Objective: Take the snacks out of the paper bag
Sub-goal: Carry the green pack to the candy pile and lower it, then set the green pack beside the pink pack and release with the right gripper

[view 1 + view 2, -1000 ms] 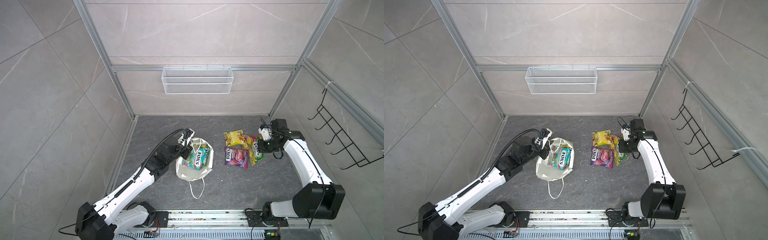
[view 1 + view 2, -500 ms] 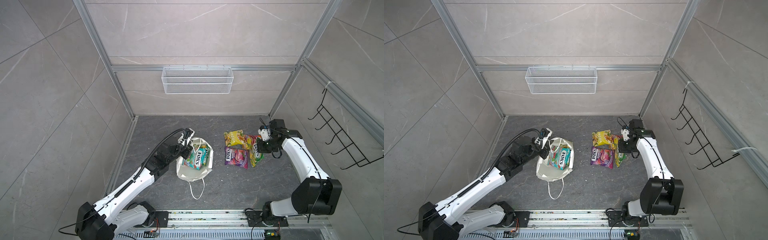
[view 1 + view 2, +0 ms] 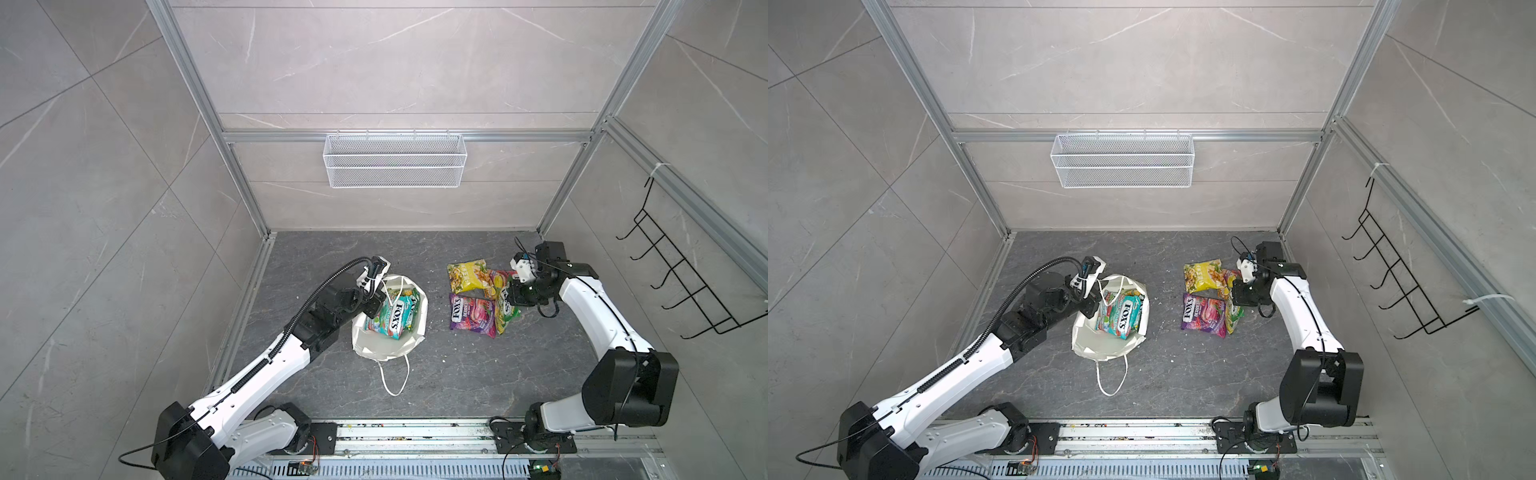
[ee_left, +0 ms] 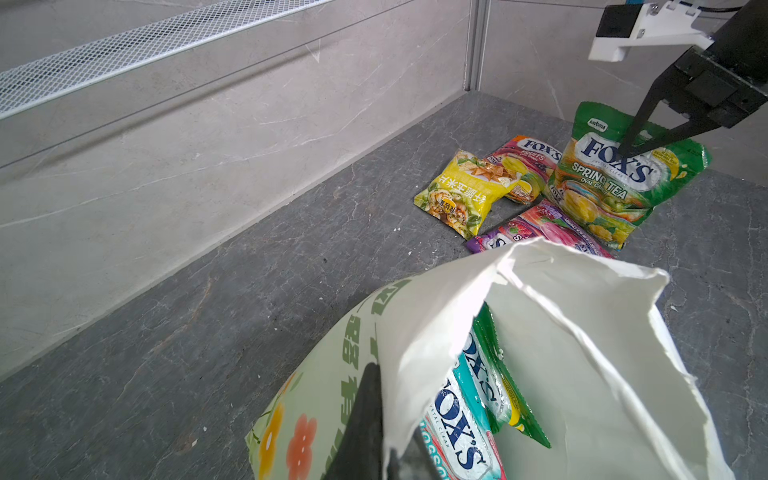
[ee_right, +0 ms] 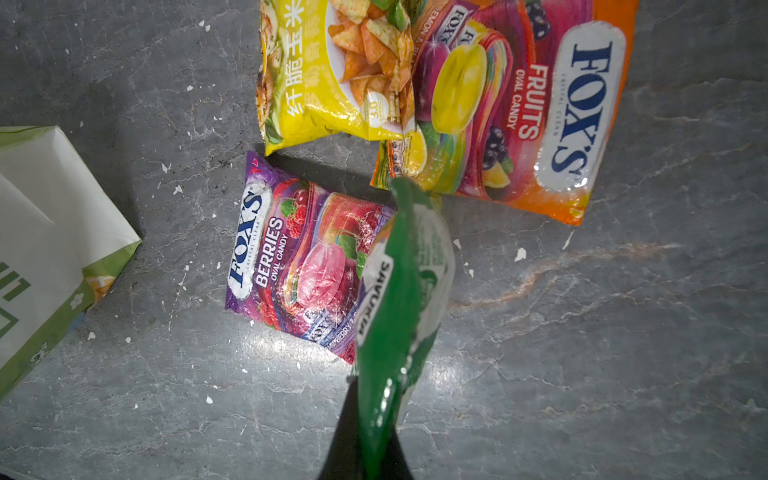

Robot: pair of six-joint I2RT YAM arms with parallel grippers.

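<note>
Three packets lie flat on the bench (image 3: 457, 374) toward its right rear corner: a yellow packet (image 3: 467, 276) nearest the back edge, an orange-pink packet (image 5: 519, 104) just beside it and partly under it, and a purple packet (image 3: 471, 313) in front of both. We see the right gripper (image 4: 628, 150) clamped on the top of a green packet (image 4: 615, 178). It holds that packet upright and slightly tilted over the purple one. We cannot tell whether the green packet's lower end touches the purple packet.

The paper bag (image 3: 386, 353) lies left of the bench's middle, well apart from the packets, with its mouth open toward the top views. One cord handle (image 3: 395, 382) trails toward the front edge. The left gripper (image 3: 372, 306) is closed on the bag's rim on the side toward the left edge, one finger outside the paper and one inside. A teal packet (image 3: 392, 316) sits inside the bag, and in the left wrist view we see a second packet with a green edge (image 4: 511, 399) tucked behind it.
</note>
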